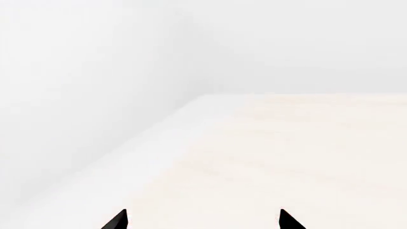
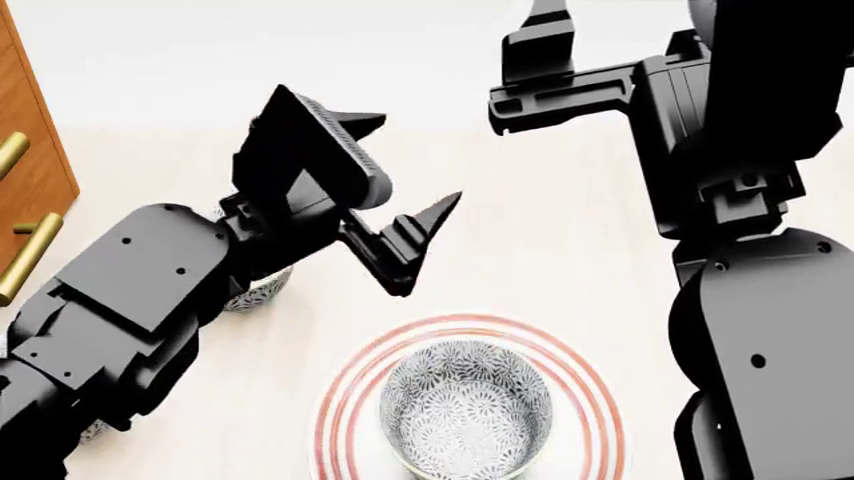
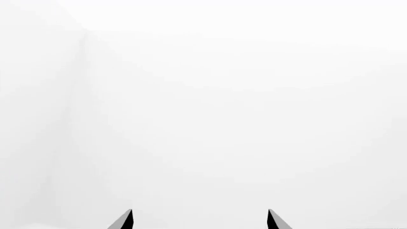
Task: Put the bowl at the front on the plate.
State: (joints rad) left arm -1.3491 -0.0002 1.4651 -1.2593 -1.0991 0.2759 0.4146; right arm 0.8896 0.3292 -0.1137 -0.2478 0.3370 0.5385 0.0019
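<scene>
The patterned bowl (image 2: pixel 466 408) is sitting upright on the red-ringed plate (image 2: pixel 344 400), near the plate's centre, with nothing gripping it. The plate is lying flat on the pale wooden table (image 2: pixel 574 250) at the lower edge of the head view, its near rim running out of the picture.

Above and to the plate's left, the left gripper (image 2: pixel 411 165) is hanging over the table with its jaws spread wide and nothing between them, well clear of the bowl. In the left wrist view its two dark fingertips (image 1: pixel 117 220) are showing wide apart over bare table surface and a white wall (image 1: pixel 95 71).

A second bowl (image 2: pixel 256 290) of the same pattern is peeking out from under the left arm, beside the plate and apart from it; most of it is hidden.

The right gripper (image 2: pixel 541 40) is raised high at the far right, away from everything on the table. The right wrist view is showing its fingertips (image 3: pixel 124 220) set wide apart against blank white, holding nothing.

At the far left, a wooden cabinet (image 2: pixel 27 170) with brass handles (image 2: pixel 30 255) is edging into the head view.
</scene>
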